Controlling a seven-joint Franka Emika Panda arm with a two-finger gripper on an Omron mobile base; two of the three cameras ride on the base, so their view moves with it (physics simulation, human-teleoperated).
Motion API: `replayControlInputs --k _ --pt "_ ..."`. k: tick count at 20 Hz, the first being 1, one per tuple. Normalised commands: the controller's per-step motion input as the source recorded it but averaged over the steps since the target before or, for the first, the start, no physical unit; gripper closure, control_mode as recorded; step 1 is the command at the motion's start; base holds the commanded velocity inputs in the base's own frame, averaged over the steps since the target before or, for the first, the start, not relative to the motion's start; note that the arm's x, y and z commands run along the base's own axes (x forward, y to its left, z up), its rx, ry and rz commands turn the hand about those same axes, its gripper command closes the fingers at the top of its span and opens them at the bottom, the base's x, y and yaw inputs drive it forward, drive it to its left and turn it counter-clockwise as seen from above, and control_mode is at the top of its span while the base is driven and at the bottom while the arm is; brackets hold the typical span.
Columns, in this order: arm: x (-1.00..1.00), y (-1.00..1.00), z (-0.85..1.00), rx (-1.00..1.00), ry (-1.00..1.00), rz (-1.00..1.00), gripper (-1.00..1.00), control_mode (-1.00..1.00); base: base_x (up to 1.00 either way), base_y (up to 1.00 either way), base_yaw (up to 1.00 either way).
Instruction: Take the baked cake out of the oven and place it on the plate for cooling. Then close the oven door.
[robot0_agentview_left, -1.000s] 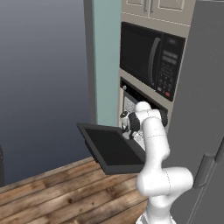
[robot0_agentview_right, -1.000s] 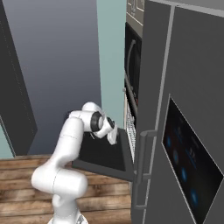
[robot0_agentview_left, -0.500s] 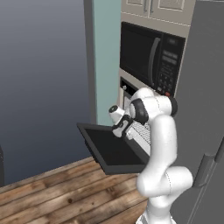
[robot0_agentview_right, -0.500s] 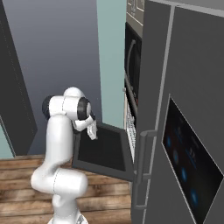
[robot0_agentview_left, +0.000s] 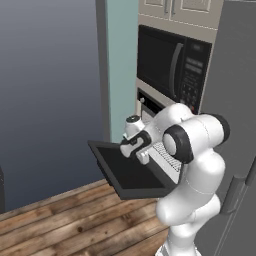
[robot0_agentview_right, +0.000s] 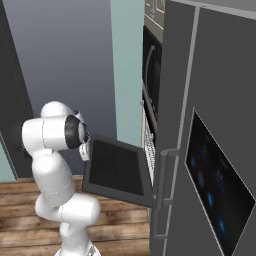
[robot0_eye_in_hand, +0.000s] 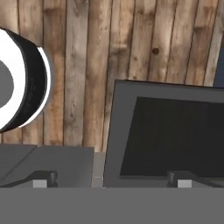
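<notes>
The black oven (robot0_agentview_left: 151, 103) stands under the microwave with its oven door (robot0_agentview_left: 131, 174) folded down flat, window facing up. A silver wire rack (robot0_agentview_left: 168, 155) shows in the oven's mouth. My gripper (robot0_agentview_left: 139, 150) hangs over the door's inner half, pointing down. In the hand view its fingertips (robot0_eye_in_hand: 43, 179) stand far apart, open with nothing between them, above the oven door (robot0_eye_in_hand: 171, 136) and the wooden floor. From the right side the oven door (robot0_agentview_right: 118, 170) juts out beside my arm. The cake and the plate are out of view.
A black microwave (robot0_agentview_left: 171, 65) with a keypad sits above the oven. A tall grey fridge (robot0_agentview_right: 210, 150) fills the right side, its handle (robot0_agentview_right: 161, 190) close to the door's edge. Wooden floor (robot0_agentview_left: 60, 227) lies below, and a dark wall (robot0_agentview_left: 50, 90) is to the left.
My arm has pulled back from the oven's mouth, its elbow swinging toward the base and the hand tipping down over the door. The gripper stayed open and empty.
</notes>
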Motion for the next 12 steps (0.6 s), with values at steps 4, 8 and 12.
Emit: replayControlInputs --k 4,8,12 --pt "-0.30 1.00 -0.01 -0.07 0.09 -0.10 -1.00 -1.00 0.00 0.00 0.00" --pt "-0.22 1.00 -0.02 -0.21 0.02 -0.29 -1.00 -1.00 0.00 0.00 0.00" --pt "-0.36 1.00 0.00 -0.24 0.00 -0.42 -1.00 -1.00 0.00 0.00 0.00"
